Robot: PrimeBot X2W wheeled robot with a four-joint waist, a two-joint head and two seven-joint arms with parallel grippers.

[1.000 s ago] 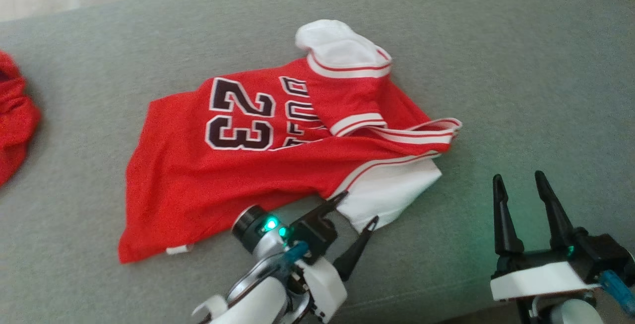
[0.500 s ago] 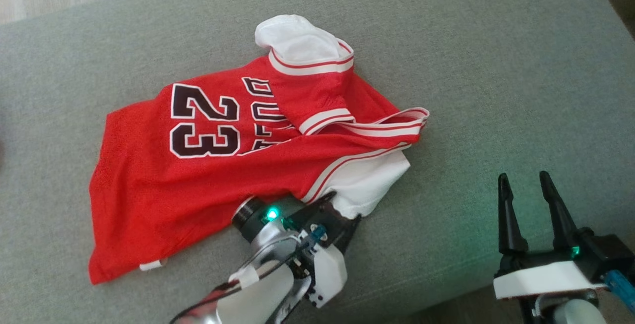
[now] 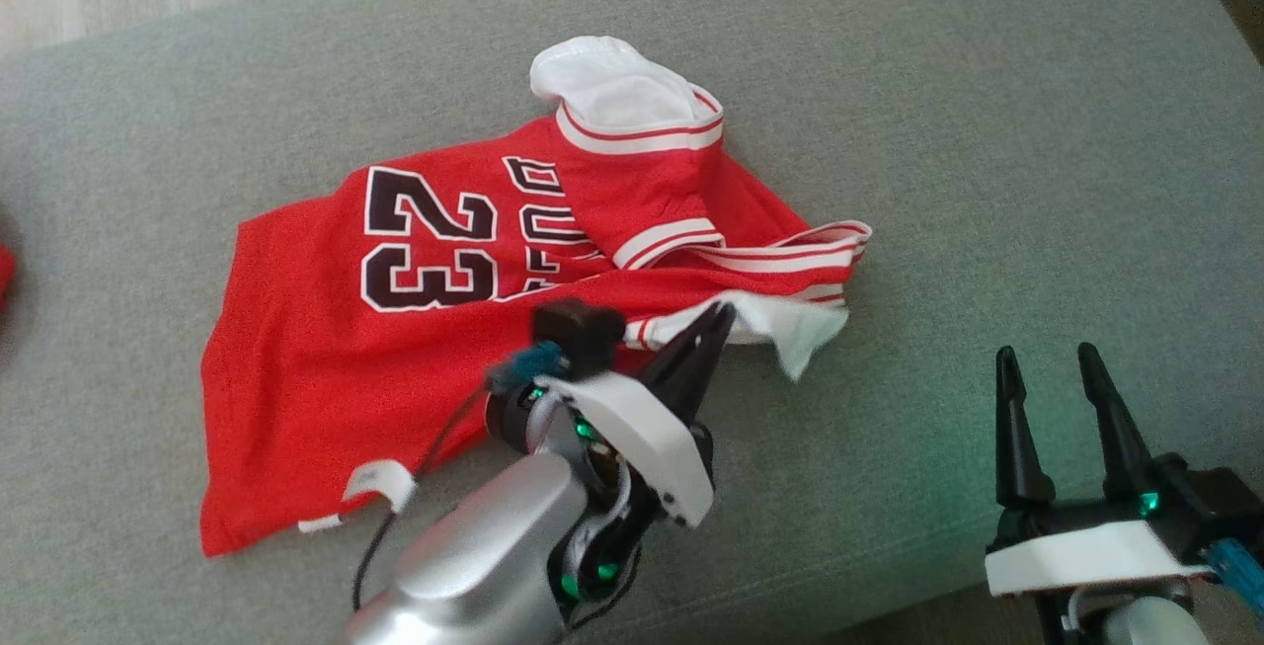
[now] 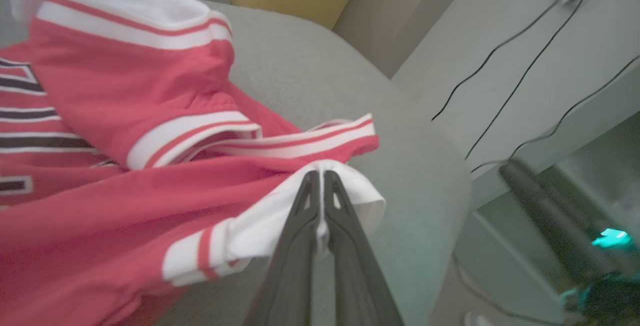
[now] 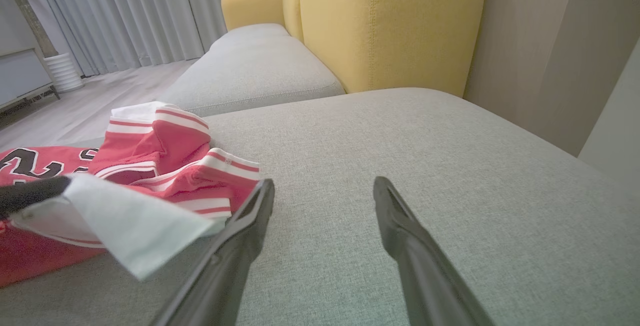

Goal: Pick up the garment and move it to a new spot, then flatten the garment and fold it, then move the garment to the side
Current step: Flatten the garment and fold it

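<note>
garment point(image 3: 326, 368) is soft, light and floppy; your left gripper point(image 3: 724, 314) pinches its white corner point(image 4: 362, 196) tight; your right gripper point(image 3: 1047, 357) has jaws wide apart; take another corner too

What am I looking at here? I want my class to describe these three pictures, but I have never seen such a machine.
It is a wheeled robot with two arms, each ending in two long dark fingers. One picture looks down from its head; the other two look along each arm's fingers from the wrist. A red jersey numbered 23 lies crumpled on a grey sofa cushion. The left fingers are shut on the jersey's white edge, raised off the cushion. The right fingers stand open over the cushion, holding nothing.
</note>
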